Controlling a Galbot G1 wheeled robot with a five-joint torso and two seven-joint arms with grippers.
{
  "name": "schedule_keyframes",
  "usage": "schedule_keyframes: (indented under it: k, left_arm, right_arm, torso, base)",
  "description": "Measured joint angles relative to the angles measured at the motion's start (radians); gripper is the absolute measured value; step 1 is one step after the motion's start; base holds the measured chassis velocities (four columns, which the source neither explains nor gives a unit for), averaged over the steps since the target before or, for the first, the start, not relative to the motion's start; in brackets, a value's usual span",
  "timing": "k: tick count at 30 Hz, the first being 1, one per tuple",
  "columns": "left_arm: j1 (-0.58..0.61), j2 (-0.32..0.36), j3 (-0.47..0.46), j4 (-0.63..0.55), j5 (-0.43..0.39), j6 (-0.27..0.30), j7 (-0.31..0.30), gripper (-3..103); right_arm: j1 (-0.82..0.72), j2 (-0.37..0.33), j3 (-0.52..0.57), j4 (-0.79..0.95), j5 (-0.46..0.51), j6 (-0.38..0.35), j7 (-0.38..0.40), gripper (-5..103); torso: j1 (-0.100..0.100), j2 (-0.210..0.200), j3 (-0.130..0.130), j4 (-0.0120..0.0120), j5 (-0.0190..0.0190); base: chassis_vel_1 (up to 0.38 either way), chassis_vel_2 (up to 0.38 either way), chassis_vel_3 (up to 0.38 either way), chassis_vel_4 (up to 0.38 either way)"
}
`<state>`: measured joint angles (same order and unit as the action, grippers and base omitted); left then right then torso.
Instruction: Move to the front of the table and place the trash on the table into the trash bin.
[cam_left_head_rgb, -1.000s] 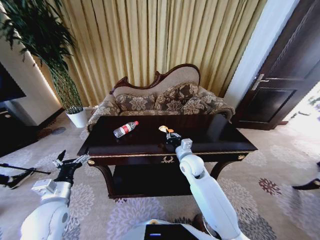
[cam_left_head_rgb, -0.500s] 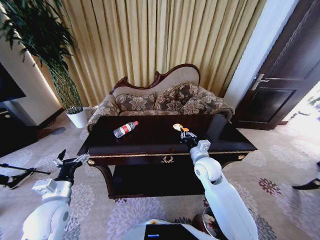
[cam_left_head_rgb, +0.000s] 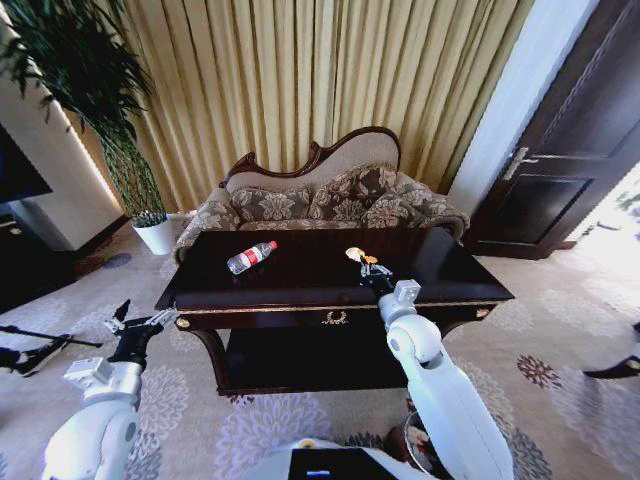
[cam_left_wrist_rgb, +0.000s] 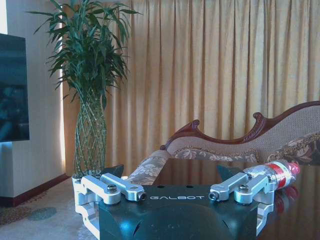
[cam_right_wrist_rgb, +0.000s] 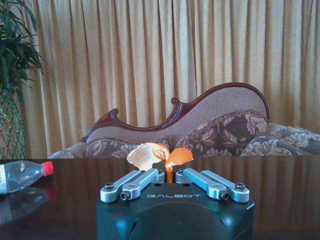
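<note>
Both arms outstretched: right gripper (cam_left_head_rgb: 368, 272) pinches orange peel (cam_right_wrist_rgb: 175, 156); left gripper (cam_left_head_rgb: 140, 325) splayed.

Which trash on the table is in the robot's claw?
The orange piece, pinched in the right gripper. The bottle lies on its side, untouched, farther left on the table.

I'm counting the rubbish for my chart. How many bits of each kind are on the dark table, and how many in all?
Clear plastic bottle with red label: 1
Orange peel piece, held in the shut right pincer: 1
Total: 2 bits at the table.
</note>
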<state>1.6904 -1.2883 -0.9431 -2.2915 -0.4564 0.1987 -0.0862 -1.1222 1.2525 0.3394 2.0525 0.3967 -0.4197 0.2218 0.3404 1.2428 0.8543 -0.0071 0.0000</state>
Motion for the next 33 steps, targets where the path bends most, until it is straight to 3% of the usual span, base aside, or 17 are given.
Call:
schedule_keyframes:
  k: [33]
  left_arm:
    - [0.005,0.001,-0.005,0.001,0.0,-0.001,0.001,100]
  right_arm:
    - [-0.005,0.003,0.008,0.002,0.007,0.008,-0.002,5]
  torso:
    - [0.0,0.0,0.0,0.0002,0.0]
  base:
    - [0.095,-0.095,-0.09,0.095]
